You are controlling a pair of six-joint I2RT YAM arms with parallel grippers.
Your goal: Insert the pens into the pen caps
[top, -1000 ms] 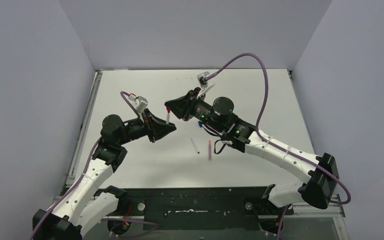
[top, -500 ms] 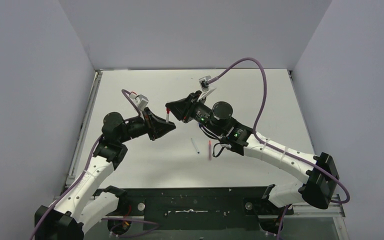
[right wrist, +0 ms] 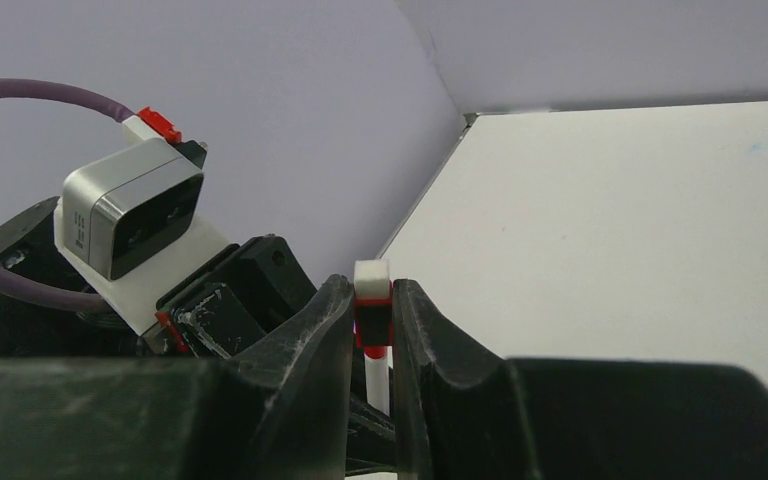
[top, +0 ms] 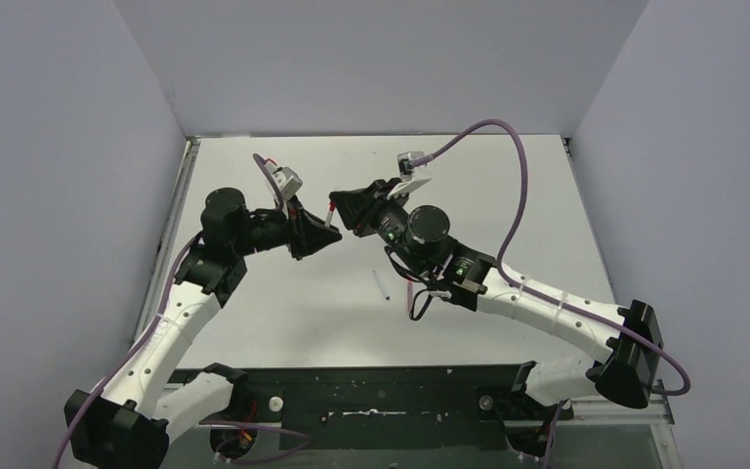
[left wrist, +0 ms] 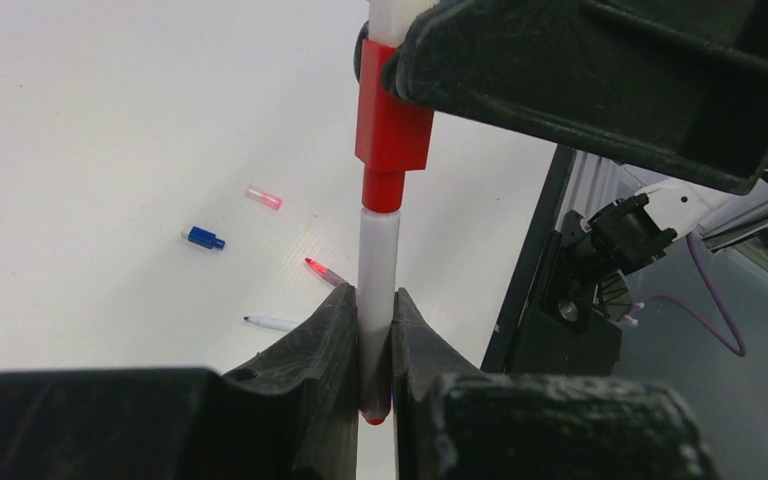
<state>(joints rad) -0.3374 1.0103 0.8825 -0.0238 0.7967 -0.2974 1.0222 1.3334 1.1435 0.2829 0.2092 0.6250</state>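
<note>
My left gripper (left wrist: 375, 300) is shut on the whitish barrel of the red-tipped pen (left wrist: 378, 250) and holds it in the air. The pen's red front end sits in the mouth of the red cap (left wrist: 392, 125). My right gripper (right wrist: 371, 295) is shut on that red cap (right wrist: 372, 318). In the top view the two grippers, left (top: 324, 233) and right (top: 340, 207), meet tip to tip above the table. On the table lie the blue-tipped pen (top: 381, 285), the pinkish-red pen (left wrist: 325, 271), the blue cap (left wrist: 201, 237) and the pale pink cap (left wrist: 263, 197).
The white table (top: 508, 195) is walled in by grey panels on three sides. A black base strip (top: 381, 401) runs along the near edge. The right arm's purple cable (top: 508, 147) arcs over the far right of the table.
The left gripper has shifted a little toward the far side of the table, still tip to tip with the right one. The left wrist has turned a little. Pen and red cap stay held together.
</note>
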